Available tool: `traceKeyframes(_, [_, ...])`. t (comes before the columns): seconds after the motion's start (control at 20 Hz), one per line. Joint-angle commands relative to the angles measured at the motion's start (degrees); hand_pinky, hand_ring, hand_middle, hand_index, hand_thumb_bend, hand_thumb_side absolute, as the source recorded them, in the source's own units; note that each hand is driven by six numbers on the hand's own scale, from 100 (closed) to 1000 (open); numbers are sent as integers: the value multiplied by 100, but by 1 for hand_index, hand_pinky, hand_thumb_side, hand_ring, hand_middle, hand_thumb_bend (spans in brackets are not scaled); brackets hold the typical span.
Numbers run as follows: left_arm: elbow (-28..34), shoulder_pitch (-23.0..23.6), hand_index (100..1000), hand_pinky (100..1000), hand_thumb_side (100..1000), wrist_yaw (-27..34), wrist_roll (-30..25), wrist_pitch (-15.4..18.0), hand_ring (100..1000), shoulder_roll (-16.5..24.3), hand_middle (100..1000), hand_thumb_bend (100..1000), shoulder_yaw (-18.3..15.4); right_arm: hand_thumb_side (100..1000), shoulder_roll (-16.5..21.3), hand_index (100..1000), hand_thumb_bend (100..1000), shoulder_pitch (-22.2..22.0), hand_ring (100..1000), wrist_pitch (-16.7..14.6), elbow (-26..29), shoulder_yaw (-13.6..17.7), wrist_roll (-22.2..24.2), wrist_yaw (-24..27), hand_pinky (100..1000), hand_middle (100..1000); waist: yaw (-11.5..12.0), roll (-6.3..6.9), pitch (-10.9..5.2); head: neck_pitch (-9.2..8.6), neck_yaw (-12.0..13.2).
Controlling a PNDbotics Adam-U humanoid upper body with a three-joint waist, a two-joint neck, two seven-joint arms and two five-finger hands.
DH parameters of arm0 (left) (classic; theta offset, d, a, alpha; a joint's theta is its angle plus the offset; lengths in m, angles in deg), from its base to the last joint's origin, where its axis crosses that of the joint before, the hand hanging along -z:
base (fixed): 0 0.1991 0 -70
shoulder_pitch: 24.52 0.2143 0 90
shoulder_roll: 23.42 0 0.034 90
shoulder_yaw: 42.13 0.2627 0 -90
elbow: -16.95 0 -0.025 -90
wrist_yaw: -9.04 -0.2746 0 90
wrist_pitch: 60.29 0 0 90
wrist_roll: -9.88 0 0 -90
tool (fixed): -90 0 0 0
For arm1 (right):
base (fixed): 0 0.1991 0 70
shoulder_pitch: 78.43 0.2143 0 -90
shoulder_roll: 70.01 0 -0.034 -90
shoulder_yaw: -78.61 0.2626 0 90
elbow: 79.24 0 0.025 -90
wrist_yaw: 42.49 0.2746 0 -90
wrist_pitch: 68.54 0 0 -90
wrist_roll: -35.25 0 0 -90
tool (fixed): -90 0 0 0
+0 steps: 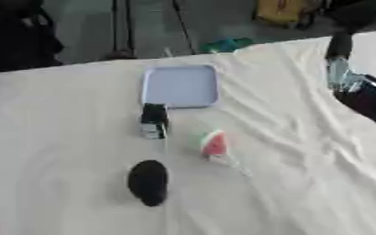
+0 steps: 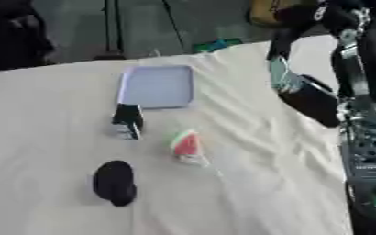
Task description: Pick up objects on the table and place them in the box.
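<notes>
- My right arm [image 2: 307,98] hangs above the table's right side, well apart from everything I have to move; that reads as me holding clear, so the whole spread stays open to my eyes before I choose a target
- The hand on that arm I can make out, its fingers about half open; nothing appears to be carried
- My left hand shows nowhere, save perhaps a pale sliver at the lower left edge that I cannot identify
- The box [image 1: 180,86], a shallow pale-blue tray shape, sits at the far middle of the cloth-covered table [image 1: 55,137], with nothing in it that I can see
- A small black-and-white block [image 1: 153,120] stands just below the box's near edge, so it looks like the shortest carry
- The watermelon slice [image 1: 213,143] lies to its right, and the dark oval object [image 1: 148,181] sits nearest me
- The right eye view shows my arm's full length with its silver joints; the left eye view cuts it to a piece at the upper right corner
</notes>
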Motion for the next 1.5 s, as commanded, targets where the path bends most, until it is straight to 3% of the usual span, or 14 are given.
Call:
traceKeyframes(0.05, [81,-39,671,632,843,15,-5,-3,664,60,767,100,-8,456,35,725,100,49,490,-15,133,18,2,-15,672,556,-13,-7,-78,-72,19])
traceKeyframes(0.1, [81,-38,672,633,843,16,-3,-3,665,59,767,100,-9,570,39,756,100,51,519,-6,133,17,2,-15,705,585,-16,-7,-79,-71,22])
traceKeyframes(0.25, [81,-36,672,633,843,14,5,-5,665,57,767,100,-11,592,57,766,100,89,529,101,133,12,10,-140,715,596,-24,-8,-86,-58,26])
traceKeyframes(0.3, [81,-33,672,633,844,13,6,-6,666,57,768,100,-11,694,73,842,100,109,601,125,132,-7,29,-201,767,691,-29,-11,-92,-48,26])
traceKeyframes(0.6, [81,-15,671,634,849,15,-8,-16,666,53,769,100,4,724,268,923,100,650,793,361,9,-640,1106,-1038,851,845,-90,-79,-161,-13,-9])
traceKeyframes(0.85, [81,-11,671,634,851,31,-34,-22,667,60,769,100,22,755,480,939,100,1156,858,338,-336,-1283,1914,-1751,840,889,-85,-131,-183,-31,-55])
traceKeyframes(1.0, [81,-8,670,634,851,40,-48,-21,667,64,769,100,29,769,541,940,100,1379,867,207,-559,-1542,2133,-1968,837,893,-81,-148,-191,-32,-72])
traceKeyframes(1.05, [81,0,670,634,851,45,-59,-21,667,73,769,100,41,846,619,960,100,1556,882,99,-692,-1768,2238,-2018,825,902,-72,-163,-205,-19,-102])
traceKeyframes(1.2, [81,14,670,635,852,60,-82,-20,668,80,770,100,55,887,670,954,100,1922,882,-25,-1159,-2220,2338,-2094,824,897,-77,-190,-221,-8,-139])
traceKeyframes(1.25, [81,19,670,636,854,65,-90,-19,669,76,771,100,62,935,650,950,100,1964,886,-25,-1280,-2312,2336,-2123,827,897,-81,-203,-222,-14,-148])
traceKeyframes(1.5, [81,6,670,636,854,85,-113,-11,669,73,771,100,78,1000,437,969,100,1767,895,29,-1553,-2450,2391,-2426,836,903,-82,-227,-215,-40,-162])
